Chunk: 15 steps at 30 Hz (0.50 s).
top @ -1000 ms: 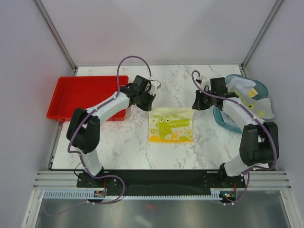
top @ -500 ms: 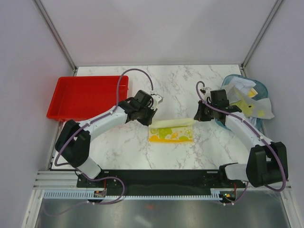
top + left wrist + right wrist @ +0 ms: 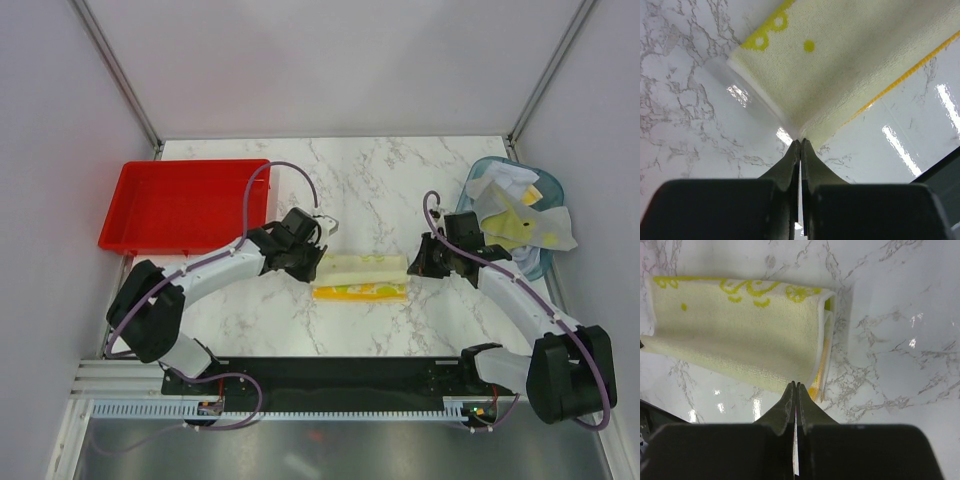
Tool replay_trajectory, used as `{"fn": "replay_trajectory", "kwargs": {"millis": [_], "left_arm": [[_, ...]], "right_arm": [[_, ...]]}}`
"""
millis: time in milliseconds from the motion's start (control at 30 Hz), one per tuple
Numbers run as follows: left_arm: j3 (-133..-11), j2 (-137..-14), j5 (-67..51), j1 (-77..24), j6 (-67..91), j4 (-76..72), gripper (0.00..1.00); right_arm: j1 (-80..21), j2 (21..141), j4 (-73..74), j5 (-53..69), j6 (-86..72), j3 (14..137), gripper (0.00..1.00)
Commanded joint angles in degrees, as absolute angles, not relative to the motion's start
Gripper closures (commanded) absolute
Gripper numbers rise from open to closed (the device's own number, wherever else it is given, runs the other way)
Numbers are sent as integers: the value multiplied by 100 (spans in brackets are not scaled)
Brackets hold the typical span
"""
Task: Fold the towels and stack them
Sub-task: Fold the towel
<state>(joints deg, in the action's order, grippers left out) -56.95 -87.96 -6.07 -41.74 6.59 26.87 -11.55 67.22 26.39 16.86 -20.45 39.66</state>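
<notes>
Folding the yellow towel [image 3: 360, 277] in half. The left claw [image 3: 313, 262] is clenched on one corner of the raised top layer and the right claw [image 3: 414, 266] is clenched on the opposite corner. The towel hangs strung between the two claws, and its lower layer lies flat on the bench [image 3: 380, 180] just under them. In both wrist views the cloth runs right into the closed tips.

Risks, as I judge them:
- Each pinch is only at the very corner, so a tug from either side could slip it out.
- If one claw drops lower or lets go first, the fold skews.
- At the right claw the bottom layer already peeks out past the top edge, so the edges may land misaligned.
- Pulling too low could drag the bottom layer along.

Room:
- There is open marble ahead of both claws.
- The bench's near edge sits some way behind them, leaving a fair margin there.
- The red tray [image 3: 180, 200] is outboard of the left claw, close beside it.
- The teal basket [image 3: 550, 185], with spare towels [image 3: 515, 215] spilling over, is outboard of the right claw and near that arm, so a swing could snag them.
</notes>
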Motion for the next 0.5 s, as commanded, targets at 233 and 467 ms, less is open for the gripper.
{"fn": "replay_trajectory", "kwargs": {"millis": [233,467], "left_arm": [[-5441,-8385,-369,-4377,1107,2672,98],[-5344,-8534,-352,-4596,1204,2751,98]], "right_arm": [[-1186,6346,2575,1573,-2645,3595,100],[-1195,6372,2575,1415,-2900,3314,100]]}}
